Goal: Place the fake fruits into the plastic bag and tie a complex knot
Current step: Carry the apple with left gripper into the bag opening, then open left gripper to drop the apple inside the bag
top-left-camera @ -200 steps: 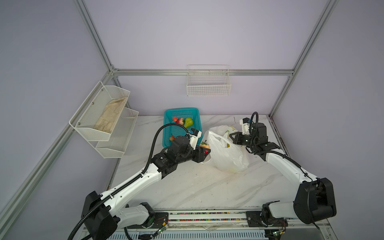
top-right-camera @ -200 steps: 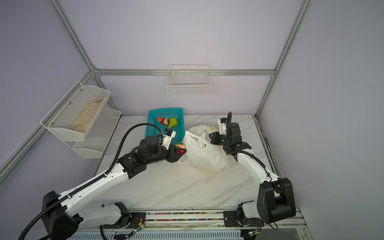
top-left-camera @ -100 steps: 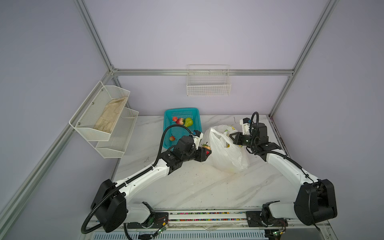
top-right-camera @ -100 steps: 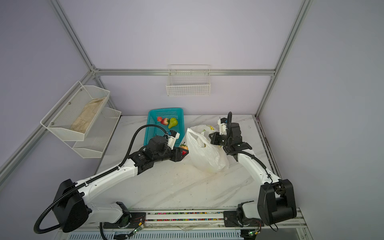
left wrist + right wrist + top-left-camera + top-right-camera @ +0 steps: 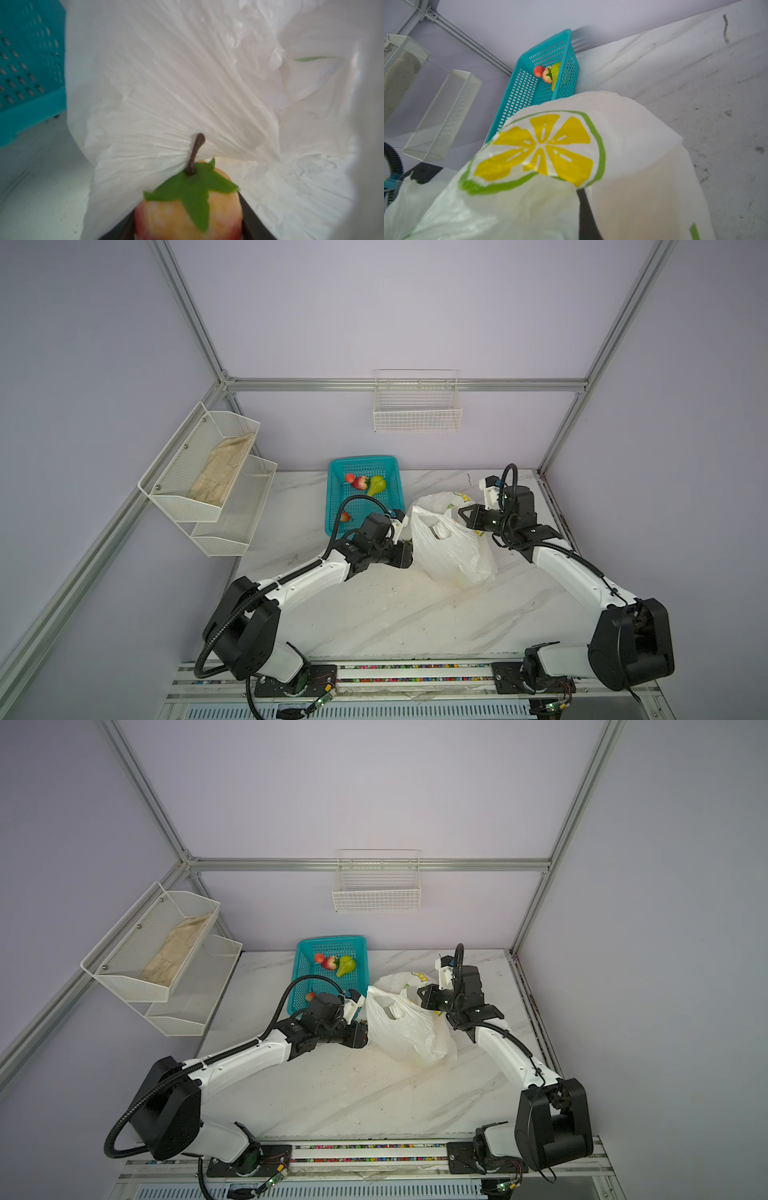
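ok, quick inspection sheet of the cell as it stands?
Surface: white marble-look table, dark scuff marks.
Job's things: plastic bag standing, mouth open, no knot seen; apple-like fruit held in the bag's mouth; green pear, strawberry, red ball and one more red fruit in the teal basket.
Clutter: beige cloth in the mesh wall shelf; wire basket on the back wall.
Grippers: left gripper closed on the apple-like fruit; right gripper shut on the bag's rim.
Cables: black hose looped over the left arm, black cable over the right; no snag seen.
Surroundings: lilac walls, aluminium frame.
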Controlling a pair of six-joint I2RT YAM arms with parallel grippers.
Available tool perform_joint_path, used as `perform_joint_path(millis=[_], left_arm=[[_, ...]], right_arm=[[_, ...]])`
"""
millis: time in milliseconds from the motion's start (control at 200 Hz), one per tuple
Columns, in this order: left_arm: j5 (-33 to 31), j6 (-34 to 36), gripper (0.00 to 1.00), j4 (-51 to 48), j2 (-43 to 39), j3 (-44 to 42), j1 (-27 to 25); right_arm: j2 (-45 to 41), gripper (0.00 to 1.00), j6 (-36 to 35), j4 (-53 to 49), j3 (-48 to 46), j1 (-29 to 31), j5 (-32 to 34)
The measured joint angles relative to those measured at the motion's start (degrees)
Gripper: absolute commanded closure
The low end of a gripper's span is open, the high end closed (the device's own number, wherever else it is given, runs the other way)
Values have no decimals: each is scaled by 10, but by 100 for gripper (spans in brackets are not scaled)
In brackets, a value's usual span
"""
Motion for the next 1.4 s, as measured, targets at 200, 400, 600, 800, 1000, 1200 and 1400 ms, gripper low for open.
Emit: perform_joint_path(millis=[200, 400, 600, 800, 1000, 1200, 1400], left_arm=[[30, 42, 59, -10, 41, 44, -34], [54, 77, 57, -3, 63, 86, -63], [63, 91, 52, 7, 101, 111, -68], [56, 94, 47, 9, 112, 112, -68], [48, 104, 35, 12, 112, 112, -68], [47, 105, 25, 12, 109, 112, -67], [48, 104, 23, 12, 78, 109, -60]], right_arm=[[0, 94, 3, 0, 0, 0, -16], [0, 94, 2, -1, 0, 0, -27], [0, 94, 6, 0, 0, 0, -34], [0, 94, 10, -1, 0, 0, -28], [-1, 94, 11, -2, 0, -1, -11], [-2, 95, 12, -2, 0, -3, -4], [-4, 95, 12, -2, 0, -3, -2]])
